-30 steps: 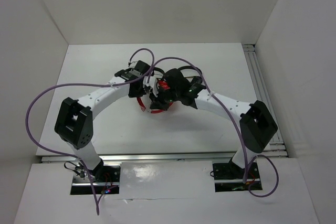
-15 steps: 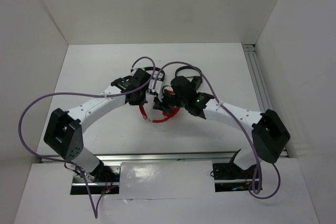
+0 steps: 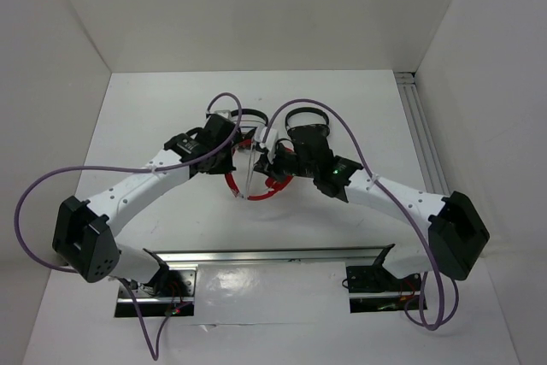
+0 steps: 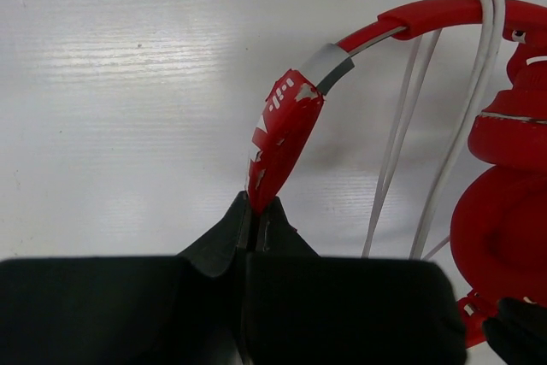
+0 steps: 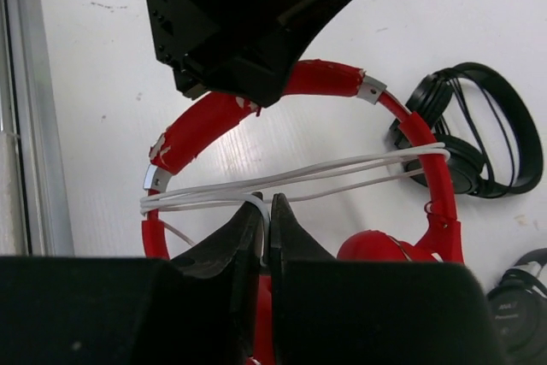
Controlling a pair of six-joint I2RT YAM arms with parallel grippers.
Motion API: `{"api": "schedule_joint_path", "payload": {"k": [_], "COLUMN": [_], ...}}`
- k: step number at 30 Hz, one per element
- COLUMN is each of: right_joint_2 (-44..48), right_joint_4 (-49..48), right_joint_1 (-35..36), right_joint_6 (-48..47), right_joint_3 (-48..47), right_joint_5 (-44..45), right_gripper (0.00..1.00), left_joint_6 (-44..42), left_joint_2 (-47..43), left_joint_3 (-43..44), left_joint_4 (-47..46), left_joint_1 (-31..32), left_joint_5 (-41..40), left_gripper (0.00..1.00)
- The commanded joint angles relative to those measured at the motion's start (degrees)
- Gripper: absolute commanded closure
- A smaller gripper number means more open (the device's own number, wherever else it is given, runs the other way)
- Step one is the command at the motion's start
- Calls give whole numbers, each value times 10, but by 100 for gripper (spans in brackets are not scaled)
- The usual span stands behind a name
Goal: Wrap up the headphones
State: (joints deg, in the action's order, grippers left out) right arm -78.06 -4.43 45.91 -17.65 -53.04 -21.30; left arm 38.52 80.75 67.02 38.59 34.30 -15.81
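Note:
The red headphones (image 3: pixel 248 191) are held up above mid-table between my two grippers. In the left wrist view my left gripper (image 4: pixel 257 211) is shut on the red headband (image 4: pixel 282 130), near its silver joint. The thin white cable (image 4: pixel 444 108) runs in several strands across the band. In the right wrist view my right gripper (image 5: pixel 266 207) is shut on the white cable (image 5: pixel 282 179), which is stretched across the headband loop (image 5: pixel 325 79). A red earcup (image 5: pixel 376 247) lies beside the right jaws. In the top view the left gripper (image 3: pixel 239 153) and right gripper (image 3: pixel 275 164) are close together over the headphones.
Two smaller black headphones lie behind: one (image 3: pixel 248 119) behind the left gripper, one (image 3: pixel 305 117) behind the right gripper; they also show in the right wrist view (image 5: pixel 479 134) (image 5: pixel 521 305). A metal rail (image 3: pixel 423 147) runs along the table's right edge. White walls enclose the table.
Both elbows have swung further out toward the side walls. The grippers have risen slightly, still holding the headband and the cable.

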Motion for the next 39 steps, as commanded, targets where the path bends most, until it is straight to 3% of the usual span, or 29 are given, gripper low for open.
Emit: {"api": "schedule_joint_path", "payload": {"k": [1, 14, 23, 27, 35, 39], "right_joint_2": [34, -58, -104, -89, -34, -12], "right_joint_4": [-75, -104, -117, -135, -158, -189], "right_joint_1": [-6, -6, -11, -18, -63, -84], "right_joint_6": [2, -4, 9, 20, 61, 83], "right_joint_3": [-6, -28, -33, -19, 0, 21], "right_joint_5": [37, 74, 79, 72, -29, -40], "right_gripper": [89, 76, 75, 73, 60, 53], "left_joint_6": [-17, -24, -19, -13, -1, 10], "left_joint_2": [-26, -26, -16, -10, 2, 2], "left_joint_3": [-8, -20, -15, -9, -15, -20], "left_joint_4": [-11, 3, 26, 35, 40, 29], "left_joint_1": [1, 23, 28, 28, 28, 28], "left_joint_5": [24, 17, -9, -15, -31, -20], "left_gripper": [100, 100, 100, 100, 100, 100]}}
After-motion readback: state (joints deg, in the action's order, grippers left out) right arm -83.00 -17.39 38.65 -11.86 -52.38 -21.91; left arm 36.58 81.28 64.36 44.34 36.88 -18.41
